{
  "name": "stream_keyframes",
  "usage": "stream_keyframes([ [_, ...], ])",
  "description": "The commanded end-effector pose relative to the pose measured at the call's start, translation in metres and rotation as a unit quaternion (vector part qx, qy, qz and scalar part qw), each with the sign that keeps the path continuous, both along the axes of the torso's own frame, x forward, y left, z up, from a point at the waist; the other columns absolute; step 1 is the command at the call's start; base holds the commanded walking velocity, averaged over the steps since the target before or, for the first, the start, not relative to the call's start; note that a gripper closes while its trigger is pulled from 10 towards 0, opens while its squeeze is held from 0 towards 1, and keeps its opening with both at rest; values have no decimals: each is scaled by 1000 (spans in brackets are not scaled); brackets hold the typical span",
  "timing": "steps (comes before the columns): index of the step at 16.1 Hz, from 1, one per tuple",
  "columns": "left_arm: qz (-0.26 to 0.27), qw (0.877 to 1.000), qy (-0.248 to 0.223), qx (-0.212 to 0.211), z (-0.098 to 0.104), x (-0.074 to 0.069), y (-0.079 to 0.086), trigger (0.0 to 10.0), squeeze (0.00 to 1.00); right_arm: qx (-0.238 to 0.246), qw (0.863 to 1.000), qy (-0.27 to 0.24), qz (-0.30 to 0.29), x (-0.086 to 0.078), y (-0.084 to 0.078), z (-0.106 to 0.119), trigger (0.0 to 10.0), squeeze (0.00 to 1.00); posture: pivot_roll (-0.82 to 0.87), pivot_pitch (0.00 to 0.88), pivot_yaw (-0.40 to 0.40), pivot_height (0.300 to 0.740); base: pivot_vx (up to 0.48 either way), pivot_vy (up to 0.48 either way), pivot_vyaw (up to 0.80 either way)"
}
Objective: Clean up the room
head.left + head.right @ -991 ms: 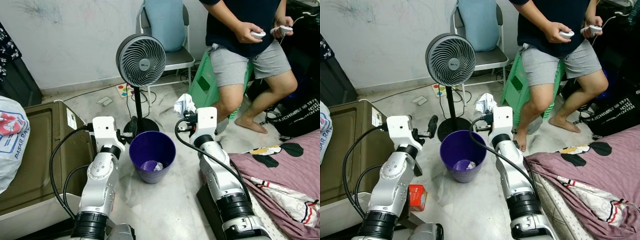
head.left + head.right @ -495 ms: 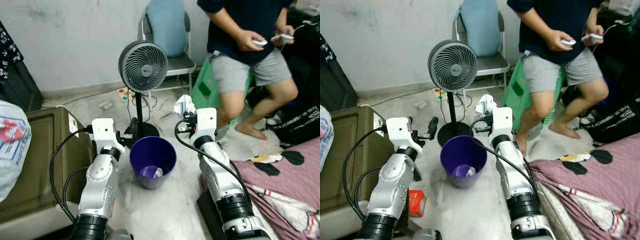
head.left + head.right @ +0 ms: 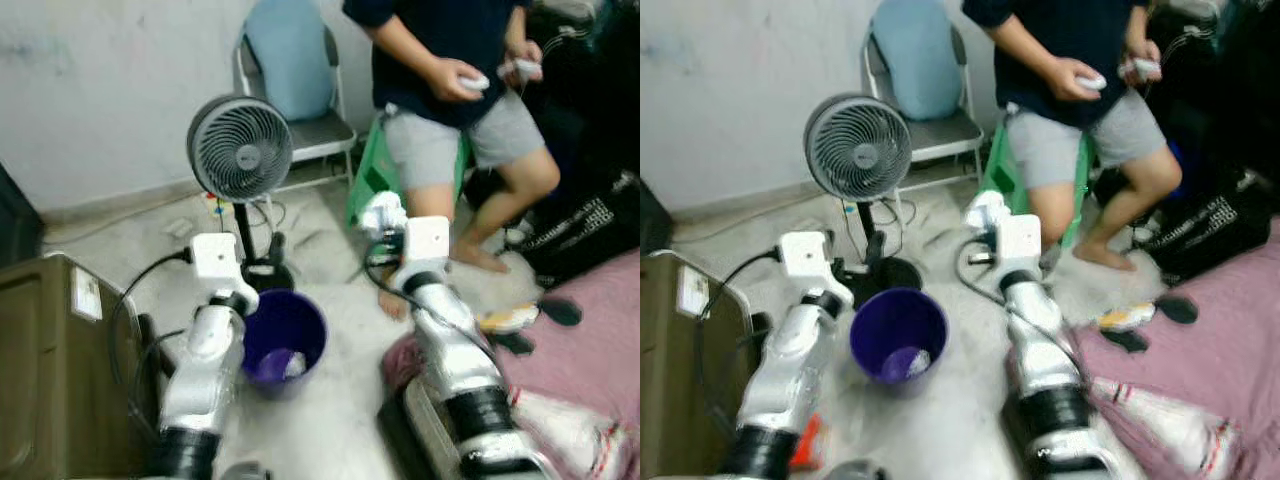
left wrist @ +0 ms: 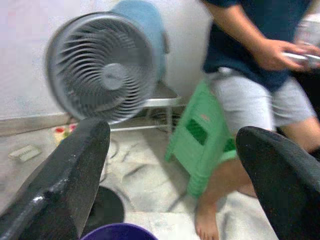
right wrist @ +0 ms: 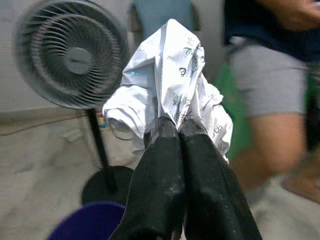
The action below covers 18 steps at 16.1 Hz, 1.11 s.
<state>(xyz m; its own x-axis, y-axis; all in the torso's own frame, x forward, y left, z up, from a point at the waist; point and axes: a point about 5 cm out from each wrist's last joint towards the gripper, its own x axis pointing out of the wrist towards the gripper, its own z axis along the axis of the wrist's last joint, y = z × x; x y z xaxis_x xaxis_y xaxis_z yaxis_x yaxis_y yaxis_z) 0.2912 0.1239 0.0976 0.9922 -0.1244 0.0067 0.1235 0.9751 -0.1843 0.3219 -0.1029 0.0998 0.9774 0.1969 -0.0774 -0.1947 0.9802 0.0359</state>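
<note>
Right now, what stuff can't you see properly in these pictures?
- Writing on the crumpled paper in the right gripper: too blurred to read.
- What lies in the purple bin: blurred, head views.
- The person's handheld controllers: small and blurred.
- The brown box: cut off at the picture's edge.

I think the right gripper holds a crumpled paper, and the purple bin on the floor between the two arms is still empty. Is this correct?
Not quite. The right gripper does pinch the crumpled paper, but the purple bin between the arms is not empty: the left eye view shows a small white scrap already lying at its bottom.
</note>
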Motion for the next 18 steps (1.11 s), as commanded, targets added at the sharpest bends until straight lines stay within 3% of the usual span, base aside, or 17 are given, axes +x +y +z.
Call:
stream_keyframes([
  [1, 1, 1000, -4, 0, 2, 1, 1, 10000, 0, -4, 1000, -7, 9, 3, 3, 5, 10000, 0, 56, 0, -19, 740, 356, 0, 0],
  [7, -1, 1000, -4, -2, 2, 1, 0, 10000, 0, 0, 1000, -8, 10, 3, 4, 5, 10000, 0, 54, 0, -17, 740, 322, 0, 0],
  [11, 13, 1000, -2, 1, 2, 1, 0, 10000, 0, -5, 1000, -20, 20, 2, 6, 8, 10000, 0, 56, 0, -17, 740, 0, 0, 0],
  [18, 24, 1000, -5, 15, 2, 2, 2, 10000, 0, -2, 999, -24, 21, 3, 7, 9, 10000, 0, 57, 0, -17, 740, 0, 0, 800],
])
